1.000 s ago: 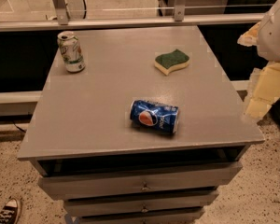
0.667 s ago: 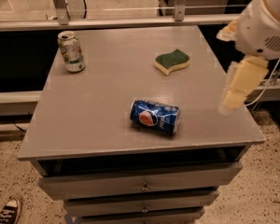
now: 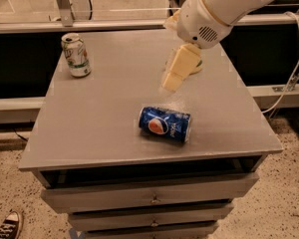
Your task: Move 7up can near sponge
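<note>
7up can (image 3: 76,55) upright at the table's (image 3: 89,128) back left corner, gripper (image 3: 177,69) well apart from it, by the half-hidden sponge (image 3: 198,67) — spread wide — Pepsi can (image 3: 165,124) lying near the front

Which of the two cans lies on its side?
The blue Pepsi can, on its side near the front edge. The 7up can stands upright at the far left. The tool hangs just beyond the blue Pepsi can.

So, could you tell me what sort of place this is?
Probably a robotics lab: a grey drawer cabinet as worktable, a speckled floor with a cable, the gripper hovering over the cabinet top.
</note>
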### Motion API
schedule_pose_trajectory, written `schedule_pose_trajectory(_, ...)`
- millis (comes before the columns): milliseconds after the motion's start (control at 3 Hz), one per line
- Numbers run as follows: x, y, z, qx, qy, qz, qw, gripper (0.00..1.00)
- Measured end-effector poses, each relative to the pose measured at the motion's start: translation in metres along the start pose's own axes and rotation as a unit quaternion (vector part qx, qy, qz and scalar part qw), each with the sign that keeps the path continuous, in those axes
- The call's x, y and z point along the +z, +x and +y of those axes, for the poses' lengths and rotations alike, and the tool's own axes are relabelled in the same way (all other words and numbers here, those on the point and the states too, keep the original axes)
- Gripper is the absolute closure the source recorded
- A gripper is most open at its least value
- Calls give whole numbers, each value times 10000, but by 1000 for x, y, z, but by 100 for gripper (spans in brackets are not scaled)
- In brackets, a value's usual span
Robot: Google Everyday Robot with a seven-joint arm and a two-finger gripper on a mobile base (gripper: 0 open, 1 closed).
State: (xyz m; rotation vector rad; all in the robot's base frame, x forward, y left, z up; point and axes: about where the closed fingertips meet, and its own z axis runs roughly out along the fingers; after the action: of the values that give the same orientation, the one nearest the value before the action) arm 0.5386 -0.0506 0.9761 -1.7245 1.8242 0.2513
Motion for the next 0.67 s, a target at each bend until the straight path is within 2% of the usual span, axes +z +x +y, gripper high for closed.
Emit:
schedule_pose_trajectory(333, 0, 0, 0, 0, 0, 0, 10000, 0)
schedule_pose_trajectory(667, 8, -5, 0, 20, 8, -147, 9999, 0)
